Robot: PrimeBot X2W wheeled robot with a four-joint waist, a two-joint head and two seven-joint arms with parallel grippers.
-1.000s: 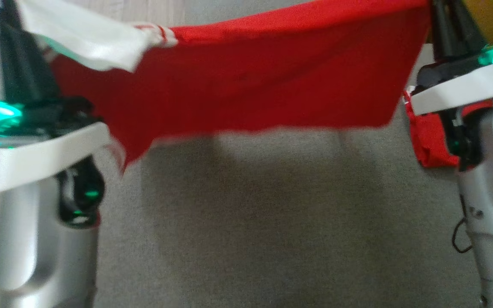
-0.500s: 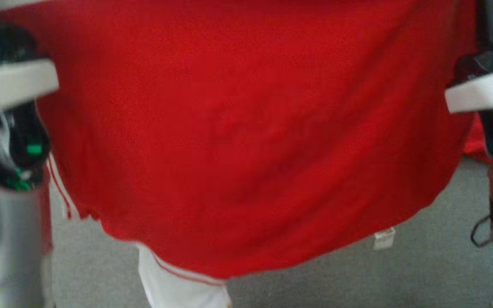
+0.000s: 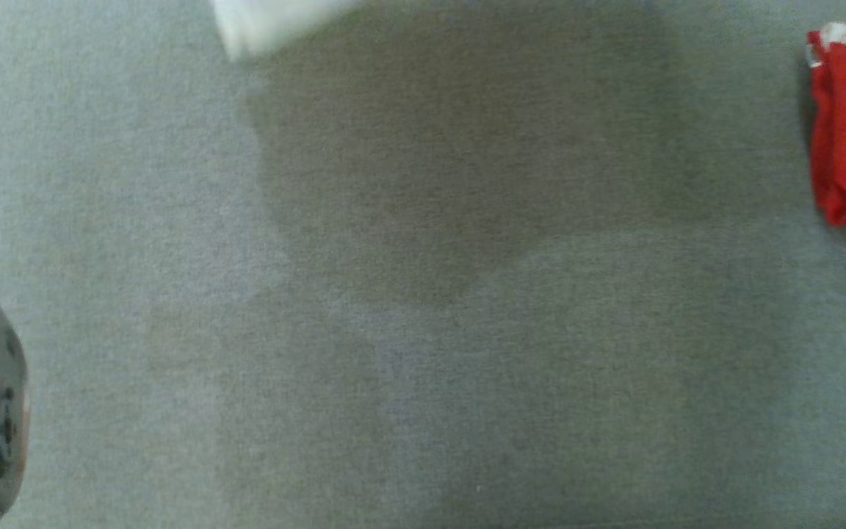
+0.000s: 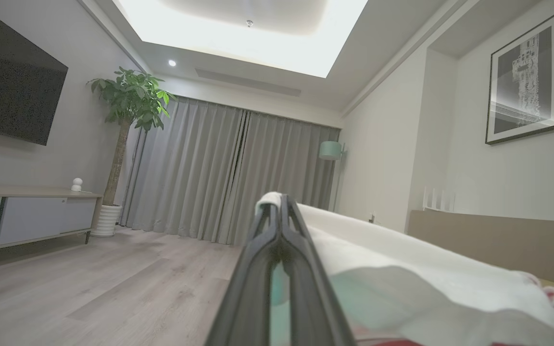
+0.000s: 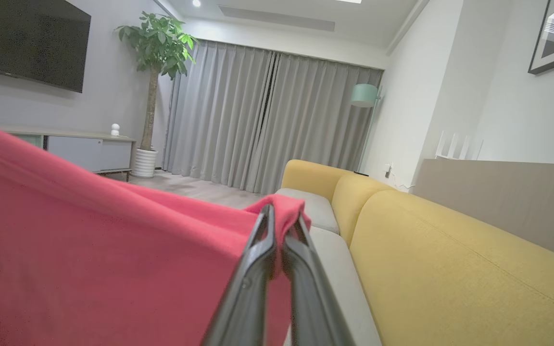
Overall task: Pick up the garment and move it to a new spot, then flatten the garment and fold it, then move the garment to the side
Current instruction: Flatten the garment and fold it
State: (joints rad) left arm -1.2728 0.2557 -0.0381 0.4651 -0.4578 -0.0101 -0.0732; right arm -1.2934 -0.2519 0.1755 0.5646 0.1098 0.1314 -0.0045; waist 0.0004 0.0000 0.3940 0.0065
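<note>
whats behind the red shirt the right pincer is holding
Behind the red shirt, pinched in the shut right pincer, a cabinet, a potted plant and grey curtains show. The shirt hides most of the floor and part of the cabinet.

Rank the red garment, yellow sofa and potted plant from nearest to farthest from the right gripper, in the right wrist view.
1. Red garment: pinched in the right gripper.
2. Yellow sofa: alongside, right.
3. Potted plant: far left, by the curtains.
</note>
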